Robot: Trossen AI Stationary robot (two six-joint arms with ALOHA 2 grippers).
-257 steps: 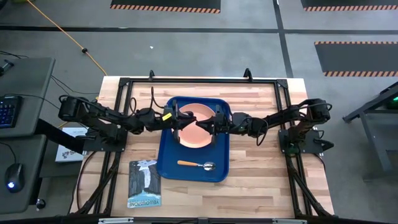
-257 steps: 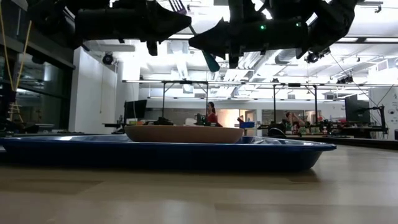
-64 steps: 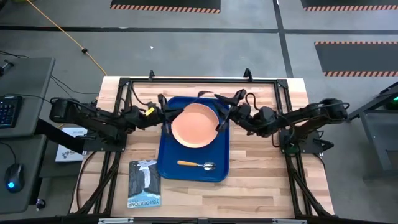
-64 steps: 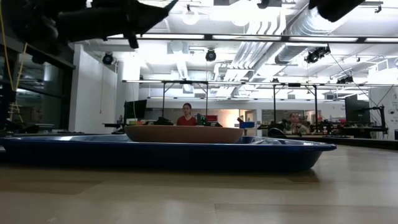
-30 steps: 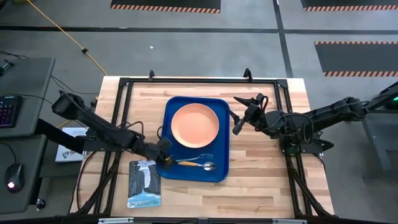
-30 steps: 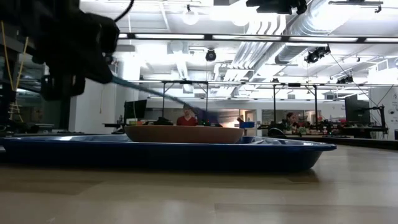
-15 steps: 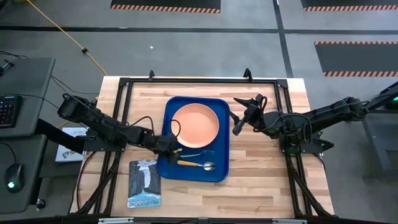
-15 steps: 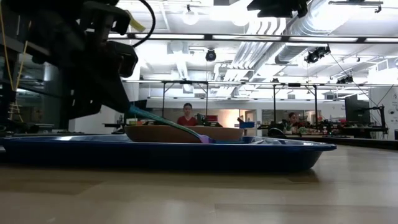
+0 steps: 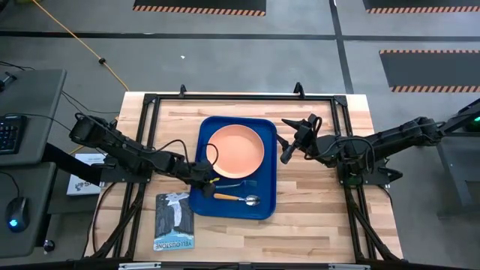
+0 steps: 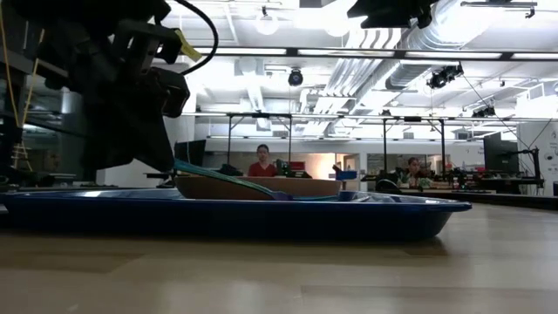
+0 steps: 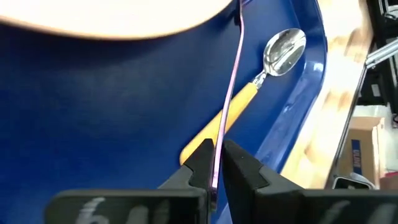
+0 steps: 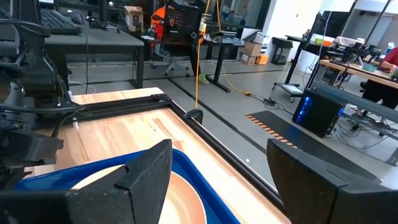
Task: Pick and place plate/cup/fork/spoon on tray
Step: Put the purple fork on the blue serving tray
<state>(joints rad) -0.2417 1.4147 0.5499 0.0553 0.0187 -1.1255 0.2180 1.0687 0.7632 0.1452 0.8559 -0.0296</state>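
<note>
The blue tray lies mid-table with the salmon plate on its far half and the orange-handled spoon near its front rim. My left gripper hangs low over the tray's left rim, shut on the thin light-blue fork, which runs rightward between plate and spoon. My right gripper hovers open beside the tray's right rim with nothing between its fingers. No cup shows. My left gripper pinches the fork's handle end between its two fingertips. The fingers come from the table's left, slanting down, and the fork sticks out ahead along them. The fork slopes down, its far end on the tray floor beside the plate.
A grey-blue booklet lies on the wood near the tray's front-left corner. A black frame borders the tabletop. Bare wood lies right of the tray, under the right arm. People sit far off in the room behind.
My left gripper has gone from over the plate toward the tray's front-left corner and down, carrying the fork. The fork, held higher and steeper a second ago, now slopes flatter with its far end on the tray.
</note>
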